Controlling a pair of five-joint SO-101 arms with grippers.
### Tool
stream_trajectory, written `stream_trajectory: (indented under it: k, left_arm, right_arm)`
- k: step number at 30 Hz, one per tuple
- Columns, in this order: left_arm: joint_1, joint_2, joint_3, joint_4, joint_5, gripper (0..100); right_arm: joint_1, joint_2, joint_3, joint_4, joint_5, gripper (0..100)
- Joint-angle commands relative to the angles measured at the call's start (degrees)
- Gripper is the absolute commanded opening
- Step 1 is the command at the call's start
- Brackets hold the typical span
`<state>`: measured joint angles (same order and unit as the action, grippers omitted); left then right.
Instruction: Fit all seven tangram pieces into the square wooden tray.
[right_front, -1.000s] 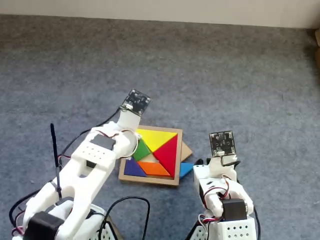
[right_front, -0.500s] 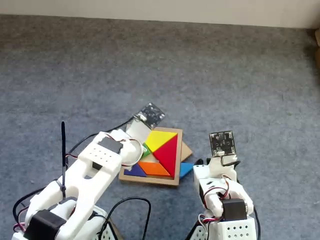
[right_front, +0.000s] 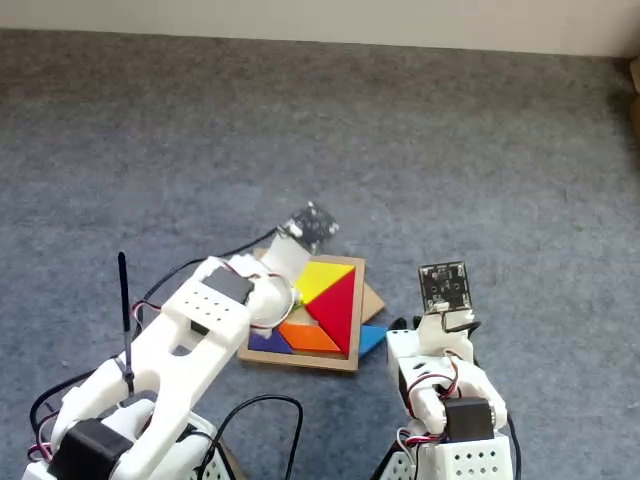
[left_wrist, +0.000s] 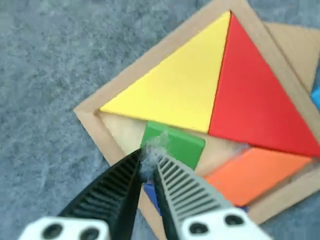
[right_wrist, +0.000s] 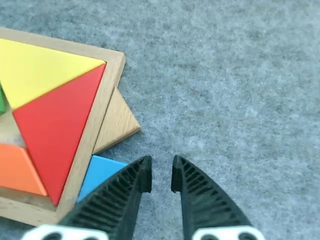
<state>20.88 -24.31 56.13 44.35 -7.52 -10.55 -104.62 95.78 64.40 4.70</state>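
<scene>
Your left pincer (left_wrist: 149, 162), tips pressed almost together, touches the corner of the green square (left_wrist: 182, 147), which lies in the tray (left_wrist: 150, 64) against the yellow triangle (left_wrist: 170, 95), with bare floor on both sides. I'd push lightly and keep it flat. The blue piece (right_wrist: 100, 172) lies outside the tray beside your right pincer (right_wrist: 161, 175), which is likewise nearly closed.
</scene>
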Motion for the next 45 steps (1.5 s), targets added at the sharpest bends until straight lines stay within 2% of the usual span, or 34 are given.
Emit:
stream_trajectory:
  k: [1,5,10,17,21,28,31,37,41,45]
  left_arm:
    - [1.2,0.1,-2.9,-7.7,5.7,3]
    - [1.2,1.9,-1.2,-10.5,5.5,4]
    - [1.1,8.1,-3.3,-9.8,5.5,4]
    - [0.9,10.9,-8.2,0.4,5.5,3]
    - [0.7,5.0,-7.7,1.3,5.7,1]
    - [0.4,-15.9,2.2,1.1,5.5,1]
    - [-2.1,-23.2,5.8,1.1,5.5,2]
    - [-9.8,-28.1,9.5,1.1,5.9,20]
    - [-14.0,-28.1,9.5,1.1,6.2,21]
    - [-18.2,-28.4,9.5,1.1,11.0,20]
  right_arm:
    - [0.7,-0.6,5.6,-0.9,-0.3,7.7]
    - [0.7,-0.6,5.6,-0.9,-0.3,7.7]
    - [0.7,-0.6,5.6,-0.9,-0.3,7.7]
    - [0.7,-0.6,5.6,-0.9,-0.3,7.7]
    - [0.7,-0.6,5.6,-0.9,-0.3,7.7]
    - [0.7,-0.6,5.6,-0.9,-0.3,7.7]
    - [0.7,-0.6,5.6,-0.9,-0.3,7.7]
    - [0.7,-0.6,5.6,-0.9,-0.3,7.7]
    - [0.8,-0.6,5.6,-0.9,-0.3,7.7]
    - [2.2,-0.6,5.1,-1.3,-0.1,7.7]
